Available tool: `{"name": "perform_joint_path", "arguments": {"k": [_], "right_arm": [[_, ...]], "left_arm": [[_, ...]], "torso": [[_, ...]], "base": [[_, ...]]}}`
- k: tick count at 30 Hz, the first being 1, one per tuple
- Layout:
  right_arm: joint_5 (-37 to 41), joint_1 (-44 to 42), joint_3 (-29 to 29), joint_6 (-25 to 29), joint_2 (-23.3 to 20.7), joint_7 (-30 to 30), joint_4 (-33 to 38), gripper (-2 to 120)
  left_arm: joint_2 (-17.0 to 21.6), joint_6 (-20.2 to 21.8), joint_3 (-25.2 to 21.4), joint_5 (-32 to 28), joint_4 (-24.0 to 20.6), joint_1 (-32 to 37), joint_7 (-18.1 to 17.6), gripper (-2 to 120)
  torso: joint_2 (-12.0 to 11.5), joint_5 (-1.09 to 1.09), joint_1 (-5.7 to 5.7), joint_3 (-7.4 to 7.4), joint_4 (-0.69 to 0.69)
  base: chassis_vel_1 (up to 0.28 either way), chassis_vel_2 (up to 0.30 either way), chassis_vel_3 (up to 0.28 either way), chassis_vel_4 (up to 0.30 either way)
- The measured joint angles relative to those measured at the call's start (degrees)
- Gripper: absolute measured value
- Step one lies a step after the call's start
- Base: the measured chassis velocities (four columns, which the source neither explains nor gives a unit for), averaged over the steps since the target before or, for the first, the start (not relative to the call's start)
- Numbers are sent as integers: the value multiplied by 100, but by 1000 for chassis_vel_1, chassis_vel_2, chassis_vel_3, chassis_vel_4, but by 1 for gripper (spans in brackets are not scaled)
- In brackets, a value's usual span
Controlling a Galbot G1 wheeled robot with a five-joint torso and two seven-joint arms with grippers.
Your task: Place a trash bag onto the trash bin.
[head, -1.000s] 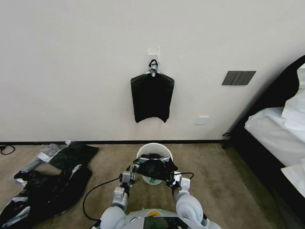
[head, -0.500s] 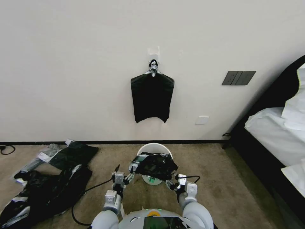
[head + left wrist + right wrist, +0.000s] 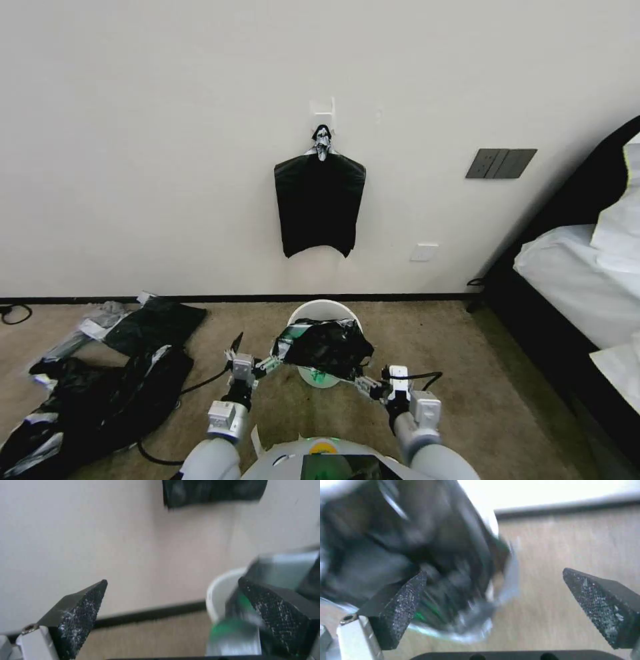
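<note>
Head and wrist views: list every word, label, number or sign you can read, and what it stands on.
None can be read.
Trash bin: green marks near its base, too blurred to tell whether they are text.
Trash bag, hanging black bag, wall switch panel, white socket: no print visible.

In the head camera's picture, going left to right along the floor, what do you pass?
heap of black plastic sheets → left gripper → trash bag draped over the trash bin → right gripper → bed
</note>
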Motion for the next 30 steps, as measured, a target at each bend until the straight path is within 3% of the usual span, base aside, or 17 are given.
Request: {"name": "perform_joint_path", "arguments": {"k": [3, 6, 11, 15, 16, 18, 19, 23, 25, 26, 29, 30], "right_arm": [[-337, -144, 152, 355, -92, -359, 267, 100], [-684, -231, 652, 1121, -290, -1008, 387, 100], [-96, 331, 1222, 1241, -603, -1294, 388, 100], [2030, 1950, 1803, 115, -1366, -1496, 191, 100], [2030, 1950, 1803, 115, -1366, -1496, 191, 100], [2743, 2938, 1879, -480, -1839, -2148, -395, 100], [2915, 3427, 1773, -720, -2053, -2558, -736, 100], [3042, 4307, 1250, -1072, -2314, -3171, -1354, 100], [3072, 5399, 363, -1522, -2404, -3819, -2200, 100], [3072, 5399, 363, -1522, -2404, -3819, -2200, 100], [2986, 6364, -694, -1915, -2415, -4562, -3050, 100], [2986, 6364, -694, -1915, -2415, -4562, -3050, 100]], "left_arm": [[-40, -337, -190, 17, -22, 35, 199, 100], [-144, -607, -545, 24, -186, 133, 375, 100], [-262, -609, -890, -31, -382, 189, 383, 100], [-466, -394, -1356, 36, -506, 202, 361, 100], [-466, -394, -1356, 36, -506, 202, 361, 100], [-587, -261, -1559, 172, -609, 265, 389, 100], [-670, -232, -1664, 208, -687, 331, 434, 100], [-811, -231, -1794, 238, -771, 429, 532, 100], [-991, -303, -1826, 325, -780, 503, 602, 100], [-991, -303, -1826, 325, -780, 503, 602, 100], [-1140, -404, -1779, 565, -735, 638, 656, 100], [-1140, -404, -1779, 565, -735, 638, 656, 100]], "torso": [[0, 0, 0, 0, 0], [0, 0, 0, 0, 0], [0, 2, 0, 0, 0], [0, 0, 0, 0, 1], [0, 0, 0, 0, 1], [0, 3, 0, 1, 4], [0, 0, 0, 1, 3], [0, 2, 0, 1, 0], [0, -1, 0, 1, 2], [0, -1, 0, 1, 2], [0, 2, 0, 1, -2], [0, 2, 0, 1, -2]], "base": [[0, 0, 0, 0], [0, 0, 0, 0], [0, 0, 0, 0], [0, 0, 0, 0], [0, 0, 0, 0], [0, 0, 0, 0], [0, 0, 0, 0], [0, 0, 0, 0], [0, 0, 0, 0], [0, 0, 0, 0], [0, 0, 0, 0], [0, 0, 0, 0]]}}
